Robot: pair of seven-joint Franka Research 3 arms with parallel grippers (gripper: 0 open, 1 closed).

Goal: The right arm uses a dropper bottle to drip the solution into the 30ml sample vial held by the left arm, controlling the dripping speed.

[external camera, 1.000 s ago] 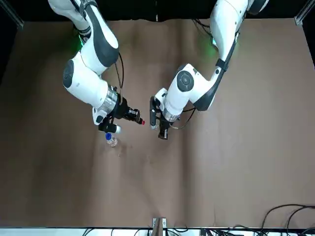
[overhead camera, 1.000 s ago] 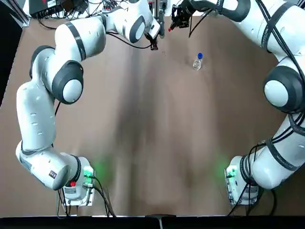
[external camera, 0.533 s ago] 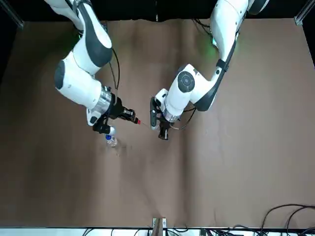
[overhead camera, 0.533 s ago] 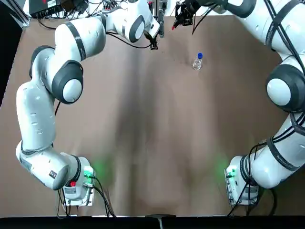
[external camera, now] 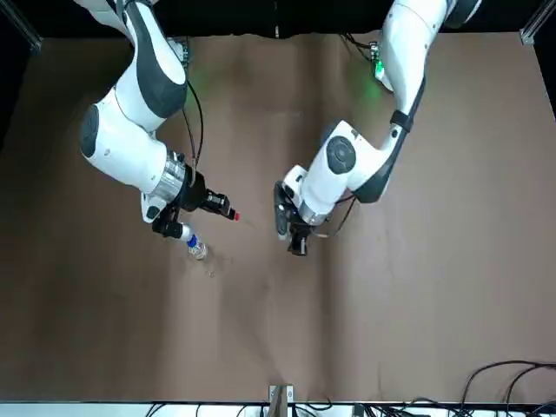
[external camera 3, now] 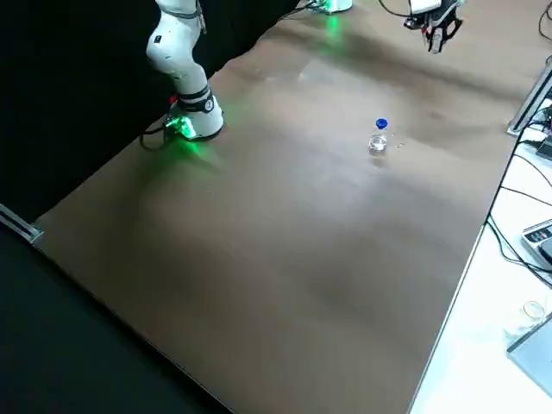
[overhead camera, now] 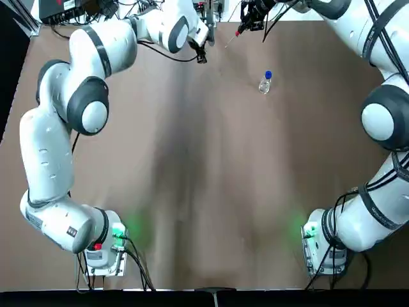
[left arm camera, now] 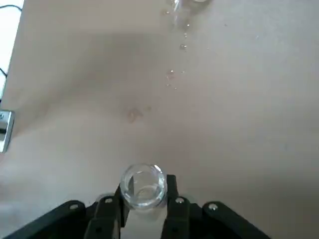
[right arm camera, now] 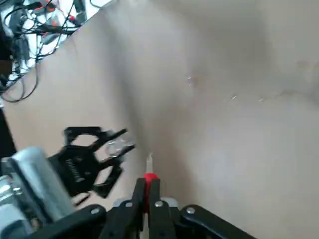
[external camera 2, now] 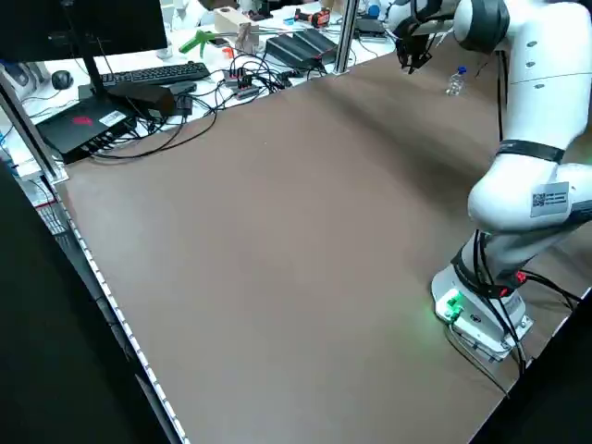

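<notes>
Blue-capped bottle upright on table

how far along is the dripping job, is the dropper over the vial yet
Done: the left gripper has its fingers shut on the 30ml sample vial, and the right gripper holds the red-topped dropper. In hand: the dropper's tip is beside the vial, not over its mouth. Left: draw the grippers apart and set the vial down.

No text, label or number is legible in any view.
</notes>
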